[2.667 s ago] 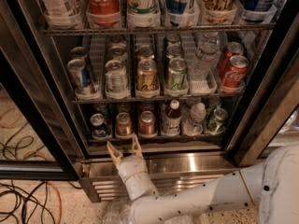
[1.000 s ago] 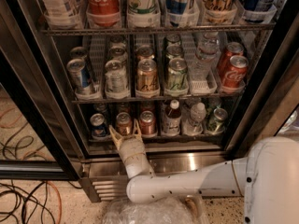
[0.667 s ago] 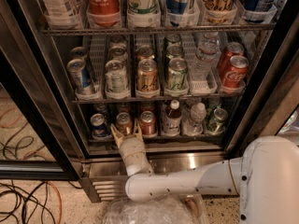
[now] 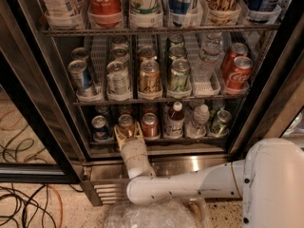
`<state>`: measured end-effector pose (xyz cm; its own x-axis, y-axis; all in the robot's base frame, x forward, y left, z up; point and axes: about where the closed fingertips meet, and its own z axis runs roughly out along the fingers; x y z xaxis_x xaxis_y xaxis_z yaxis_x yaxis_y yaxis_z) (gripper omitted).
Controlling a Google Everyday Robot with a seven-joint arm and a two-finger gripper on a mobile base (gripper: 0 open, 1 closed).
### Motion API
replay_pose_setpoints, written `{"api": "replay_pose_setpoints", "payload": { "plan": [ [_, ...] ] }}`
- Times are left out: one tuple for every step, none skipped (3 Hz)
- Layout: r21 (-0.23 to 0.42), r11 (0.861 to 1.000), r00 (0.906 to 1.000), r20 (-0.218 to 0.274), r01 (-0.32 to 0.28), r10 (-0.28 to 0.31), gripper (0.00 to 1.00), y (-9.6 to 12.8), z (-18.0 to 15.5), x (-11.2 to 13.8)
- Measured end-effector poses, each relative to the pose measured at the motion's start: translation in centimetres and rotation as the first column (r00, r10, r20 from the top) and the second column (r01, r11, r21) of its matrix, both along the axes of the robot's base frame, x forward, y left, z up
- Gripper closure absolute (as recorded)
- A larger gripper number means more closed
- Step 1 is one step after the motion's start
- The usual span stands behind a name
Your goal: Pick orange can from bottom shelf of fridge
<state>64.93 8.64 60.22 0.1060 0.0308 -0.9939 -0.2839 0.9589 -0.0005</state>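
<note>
my tan-tipped white gripper (image 4: 128, 135) sits at the dull orange-brown soda can (image 4: 126, 123), directly ahead on the dark wire bottom shelf (image 4: 190, 139). can't tell if it's clamped. i judge it could bump the redder can (image 4: 149, 123) just right.

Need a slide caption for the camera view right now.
Gripper at the orange can on the fridge's bottom shelf, between a blue can and a red can.
</note>
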Motion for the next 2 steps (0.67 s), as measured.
{"api": "replay_pose_setpoints", "payload": {
  "plan": [
    [0.0,1.0,1.0,0.0,0.0,0.0,0.76,0.0,0.0,0.0],
    [0.0,1.0,1.0,0.0,0.0,0.0,0.98,0.0,0.0,0.0]
  ]
}}
